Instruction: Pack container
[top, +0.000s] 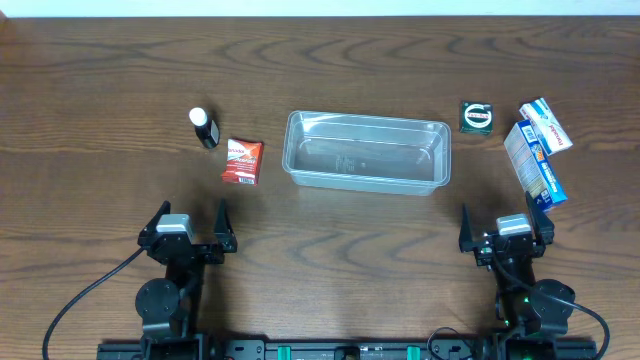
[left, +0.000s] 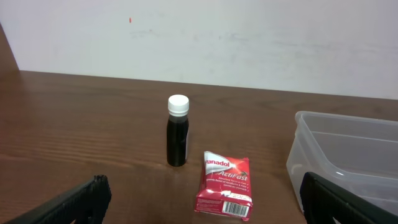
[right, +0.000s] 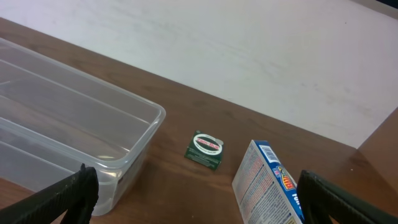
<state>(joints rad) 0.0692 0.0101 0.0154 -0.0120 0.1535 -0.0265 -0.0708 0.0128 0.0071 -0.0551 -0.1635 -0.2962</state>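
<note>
The container (top: 366, 119) is a clear rectangular tub in the middle of the table, with nothing in it. Left of it lie a red packet (top: 242, 161) and a small dark bottle (top: 204, 127) with a white cap. A green packet (top: 476, 116) lies to the tub's right. My left gripper (top: 188, 232) stands open near the front edge, short of the red packet (left: 224, 184) and the bottle (left: 178, 132). My right gripper (top: 505, 228) is open too, facing the tub's right end (right: 144, 115) and the green packet (right: 205, 149). Neither gripper touches anything.
Two blue-and-white cardboard boxes stand at the far right, one (top: 545, 125) behind the other (top: 533, 165). The nearer box (right: 267, 186) is close to my right gripper's outer finger. A pale wall runs along the table's back edge.
</note>
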